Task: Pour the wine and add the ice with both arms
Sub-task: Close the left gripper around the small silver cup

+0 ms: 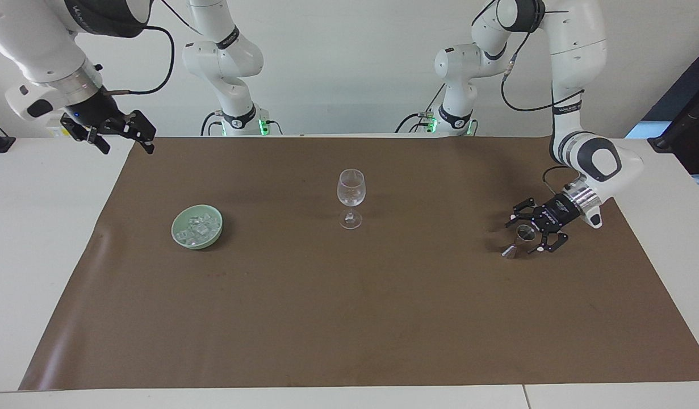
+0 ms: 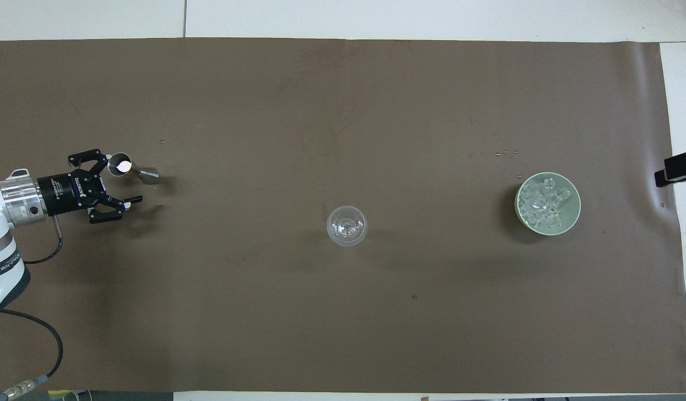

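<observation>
A small metal jigger (image 1: 518,240) sits on the brown mat toward the left arm's end, and it also shows in the overhead view (image 2: 132,169). My left gripper (image 1: 525,234) is open and low at the jigger, its fingers on either side of the cup; I cannot tell if they touch it. It shows in the overhead view too (image 2: 121,178). An empty wine glass (image 1: 350,196) (image 2: 346,225) stands upright mid-mat. The ice (image 1: 200,228) (image 2: 543,206) is heaped in a pale green dish (image 1: 175,232) (image 2: 576,214) toward the right arm's end. My right gripper (image 1: 125,136) waits open, raised over the table's end.
The brown mat (image 1: 349,318) (image 2: 343,100) covers most of the white table. A few small specks (image 2: 501,151) lie on the mat just farther from the robots than the dish. Only the right gripper's black tip (image 2: 677,167) shows in the overhead view.
</observation>
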You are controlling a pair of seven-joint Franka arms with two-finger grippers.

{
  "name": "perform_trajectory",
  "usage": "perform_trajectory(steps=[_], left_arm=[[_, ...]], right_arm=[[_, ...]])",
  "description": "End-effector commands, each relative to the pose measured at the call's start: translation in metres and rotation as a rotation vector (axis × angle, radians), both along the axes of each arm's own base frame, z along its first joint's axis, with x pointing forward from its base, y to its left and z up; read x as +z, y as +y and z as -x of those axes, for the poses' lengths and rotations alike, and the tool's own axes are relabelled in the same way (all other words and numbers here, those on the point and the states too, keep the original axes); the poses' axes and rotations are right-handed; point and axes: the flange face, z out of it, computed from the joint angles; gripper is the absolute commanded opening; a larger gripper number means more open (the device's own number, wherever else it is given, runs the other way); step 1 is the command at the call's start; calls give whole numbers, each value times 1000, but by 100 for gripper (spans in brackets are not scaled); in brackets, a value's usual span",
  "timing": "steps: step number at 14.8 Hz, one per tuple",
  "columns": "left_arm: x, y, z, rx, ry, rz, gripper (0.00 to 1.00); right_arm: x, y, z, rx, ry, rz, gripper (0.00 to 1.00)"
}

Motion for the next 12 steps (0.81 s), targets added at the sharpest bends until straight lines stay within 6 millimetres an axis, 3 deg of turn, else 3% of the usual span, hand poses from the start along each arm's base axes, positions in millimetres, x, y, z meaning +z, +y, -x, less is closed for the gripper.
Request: perform_trajectory(steps=[1, 3, 7, 8, 9, 10, 12], left_arm=[[2, -8, 9, 38, -15, 3, 100], [0, -18, 7, 46, -18, -4, 100], [1, -14, 7, 52, -18, 1, 100], [1, -13, 7, 53, -18, 2, 84], [1, -12, 8, 55, -17, 6, 16], [4, -9, 7, 67, -24, 10, 0], [5, -10, 7, 84, -29, 21, 0]], right_arm=[[0, 0, 4, -2, -1, -14, 100], [0, 0, 4, -2, -1, -14, 100], [1, 0, 4, -2, -3, -14, 100], [0, 0, 4, -2, -1, -14, 100], [1, 0, 4, -3, -3, -14, 100], [1, 0, 4, -3, -3, -14, 100], [1, 0, 4, -2, -3, -14, 100]])
